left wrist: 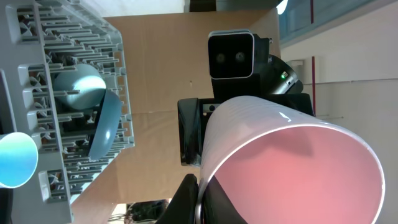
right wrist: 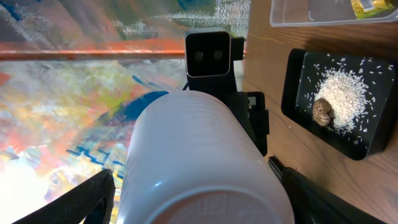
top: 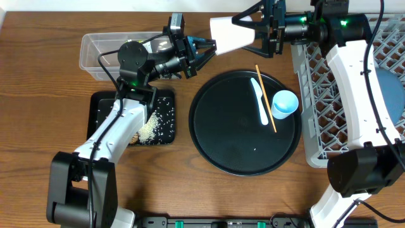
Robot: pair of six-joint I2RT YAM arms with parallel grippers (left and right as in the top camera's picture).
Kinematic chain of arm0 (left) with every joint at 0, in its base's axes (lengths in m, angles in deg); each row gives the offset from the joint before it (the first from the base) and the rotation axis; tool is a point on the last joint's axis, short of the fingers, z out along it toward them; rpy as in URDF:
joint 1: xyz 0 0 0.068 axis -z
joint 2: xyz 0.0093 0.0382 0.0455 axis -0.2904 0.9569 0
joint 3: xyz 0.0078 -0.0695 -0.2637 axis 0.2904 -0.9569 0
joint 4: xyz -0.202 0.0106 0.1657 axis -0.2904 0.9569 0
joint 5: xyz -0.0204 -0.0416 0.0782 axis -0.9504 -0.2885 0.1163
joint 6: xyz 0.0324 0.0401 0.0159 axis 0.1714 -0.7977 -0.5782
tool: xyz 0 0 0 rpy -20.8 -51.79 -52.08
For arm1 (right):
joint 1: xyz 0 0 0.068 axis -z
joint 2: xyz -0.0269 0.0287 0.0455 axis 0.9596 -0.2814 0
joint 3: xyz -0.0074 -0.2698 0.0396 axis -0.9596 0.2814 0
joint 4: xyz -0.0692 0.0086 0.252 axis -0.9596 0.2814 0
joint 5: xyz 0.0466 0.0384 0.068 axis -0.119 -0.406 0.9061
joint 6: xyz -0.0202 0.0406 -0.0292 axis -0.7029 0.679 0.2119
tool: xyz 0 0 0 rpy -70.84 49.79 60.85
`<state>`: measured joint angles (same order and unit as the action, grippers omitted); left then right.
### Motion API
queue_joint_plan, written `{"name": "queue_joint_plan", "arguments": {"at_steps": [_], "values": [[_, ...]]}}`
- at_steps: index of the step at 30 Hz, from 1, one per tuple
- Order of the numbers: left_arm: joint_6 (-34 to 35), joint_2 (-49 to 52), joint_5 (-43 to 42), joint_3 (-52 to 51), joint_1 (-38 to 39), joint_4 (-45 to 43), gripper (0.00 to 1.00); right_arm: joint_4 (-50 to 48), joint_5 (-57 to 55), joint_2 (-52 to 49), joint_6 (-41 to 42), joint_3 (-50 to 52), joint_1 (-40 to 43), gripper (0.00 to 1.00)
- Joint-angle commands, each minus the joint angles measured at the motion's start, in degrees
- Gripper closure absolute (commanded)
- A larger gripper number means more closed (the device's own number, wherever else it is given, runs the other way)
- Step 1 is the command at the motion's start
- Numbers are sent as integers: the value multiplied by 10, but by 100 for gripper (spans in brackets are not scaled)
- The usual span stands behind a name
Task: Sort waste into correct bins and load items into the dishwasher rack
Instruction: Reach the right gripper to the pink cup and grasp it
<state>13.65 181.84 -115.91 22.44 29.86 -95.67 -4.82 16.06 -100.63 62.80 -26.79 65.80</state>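
Note:
The small pink cup (top: 231,35), white outside and pink inside (left wrist: 298,180), hangs in the air between both grippers. My left gripper (top: 207,49) is shut on its rim (left wrist: 200,199). My right gripper (top: 256,33) is open, with a finger on each side of the cup's base (right wrist: 199,186). The light blue cup (top: 284,104), the white utensil (top: 260,100) and the chopstick (top: 266,98) lie on the round black tray (top: 228,133). The grey rack (top: 316,95) holds the blue plate (top: 395,95) and light blue bowl (left wrist: 78,90).
The clear tub (top: 95,47) at the back left holds the printed wrapper (right wrist: 373,6). The shallow black tray (top: 101,104) in front of it holds rice (right wrist: 348,93) and the brown lump (right wrist: 322,112). The left arm reaches over both bins.

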Motion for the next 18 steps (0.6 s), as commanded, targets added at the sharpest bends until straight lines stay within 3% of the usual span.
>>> {"name": "queue_joint_plan", "arguments": {"at_steps": [1,10,18], "values": [[3,-3,-12,5,0,-3,94,1,-1,-2,-11,0,-6,23],[16,-3,-22,5,0,-3,94,-1,-2,-2,-15,0,-7,22],[16,-3,-22,5,0,-3,94,0,-1,-2,-15,0,-8,32]]}}
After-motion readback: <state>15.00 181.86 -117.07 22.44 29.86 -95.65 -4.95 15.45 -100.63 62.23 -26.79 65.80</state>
